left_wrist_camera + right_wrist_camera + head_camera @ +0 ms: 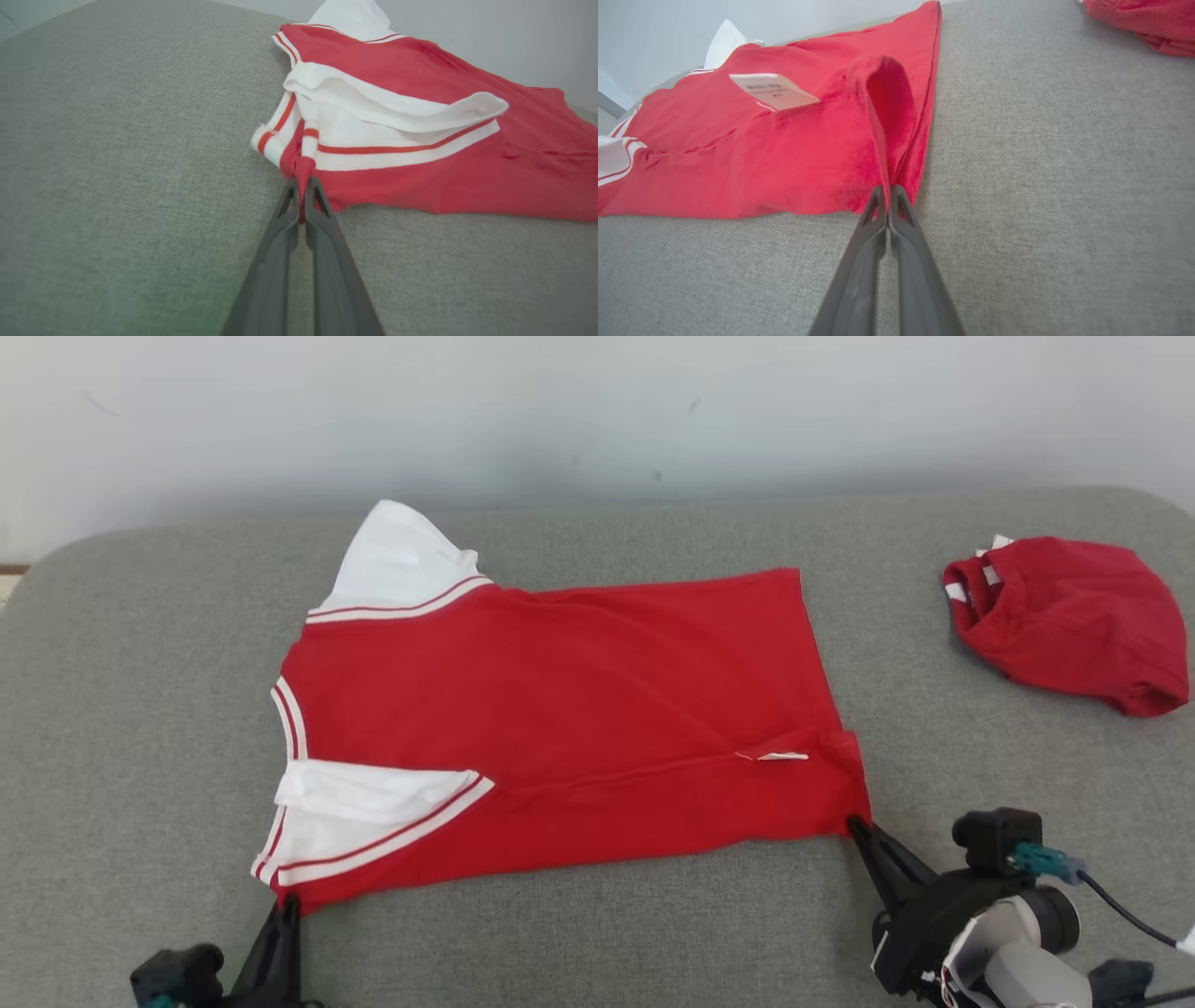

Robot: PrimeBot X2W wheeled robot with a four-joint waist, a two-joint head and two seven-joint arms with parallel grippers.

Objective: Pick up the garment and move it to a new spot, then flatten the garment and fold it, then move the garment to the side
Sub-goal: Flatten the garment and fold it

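The garment is a red shirt with white sleeves and red-striped trim, spread flat on the grey cushioned surface, its collar end to the left. My left gripper is shut on the near left corner by the sleeve trim; the left wrist view shows its tips pinching a fold of red cloth. My right gripper is shut on the near right hem corner, where its tips clamp a raised red fold. A white label lies on the cloth.
A second red garment lies bunched at the far right of the surface. A pale wall rises behind the surface's far edge. Bare grey cushion runs along the near edge between my arms.
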